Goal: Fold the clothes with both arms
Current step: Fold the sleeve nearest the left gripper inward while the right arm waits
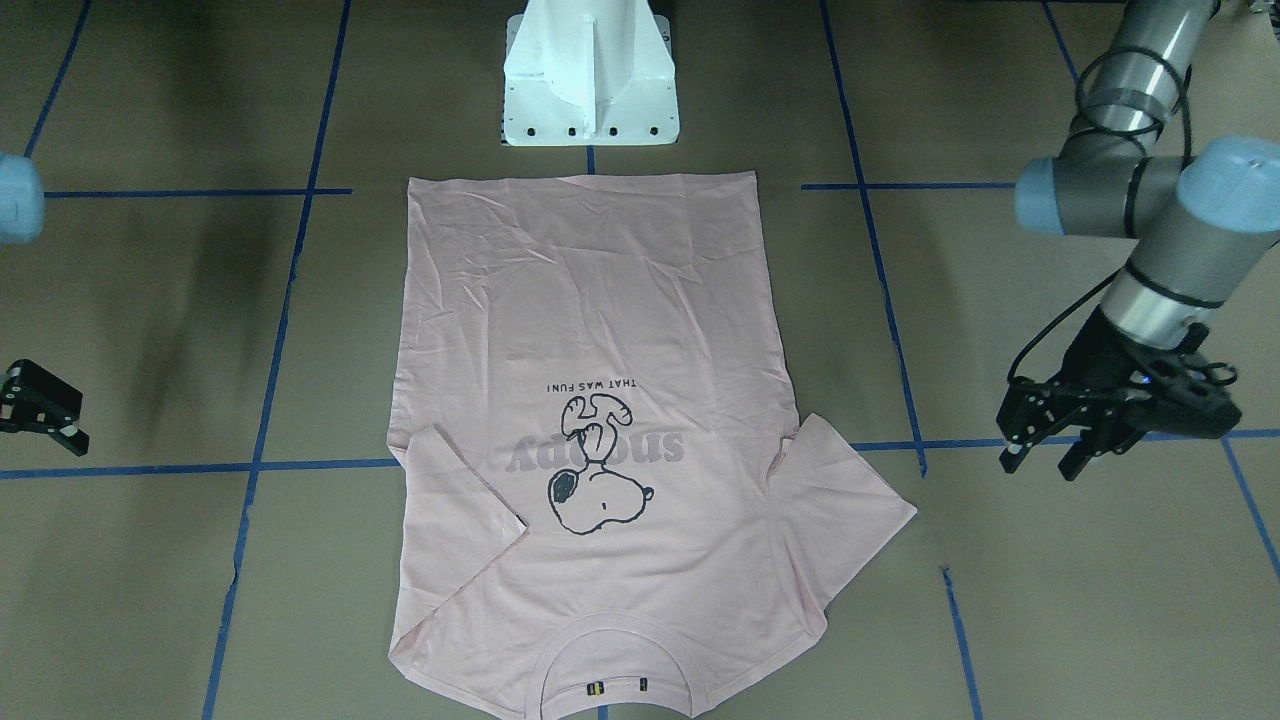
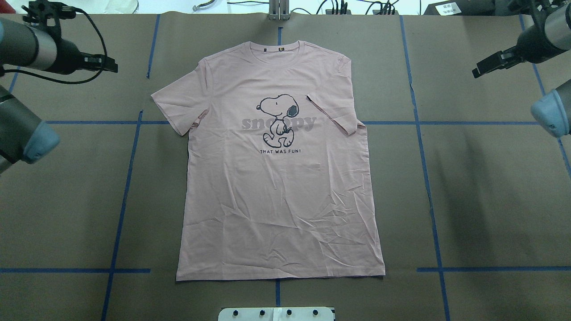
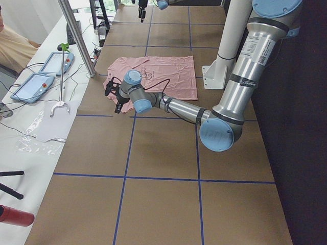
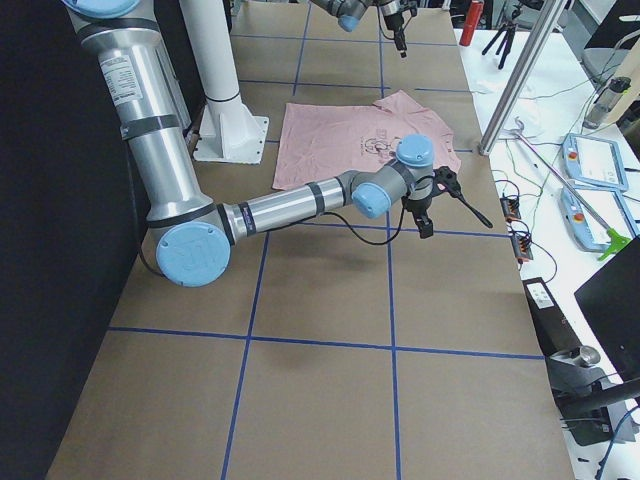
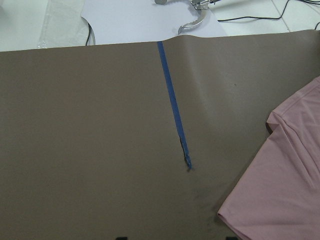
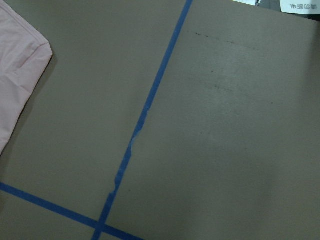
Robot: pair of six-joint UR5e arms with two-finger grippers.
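The light pink T-shirt (image 2: 276, 187) lies flat and face up in the middle of the table, collar (image 2: 279, 48) on the far side from the robot. The sleeve on the robot's left (image 2: 174, 107) is spread out. The sleeve on its right (image 2: 332, 113) is folded in over the chest. My left gripper (image 2: 111, 63) hovers open and empty left of the spread sleeve; it also shows in the front view (image 1: 1042, 462). My right gripper (image 2: 484, 69) hovers open and empty well right of the shirt, at the front view's left edge (image 1: 45, 415). Sleeve edges show in both wrist views (image 5: 285, 185) (image 6: 15, 75).
The white pedestal base (image 1: 590, 80) stands just behind the shirt's hem. Blue tape lines (image 2: 129, 178) grid the brown table cover. A metal post (image 3: 76, 35) and a side table with teach pendants (image 3: 30, 87) stand past the far edge.
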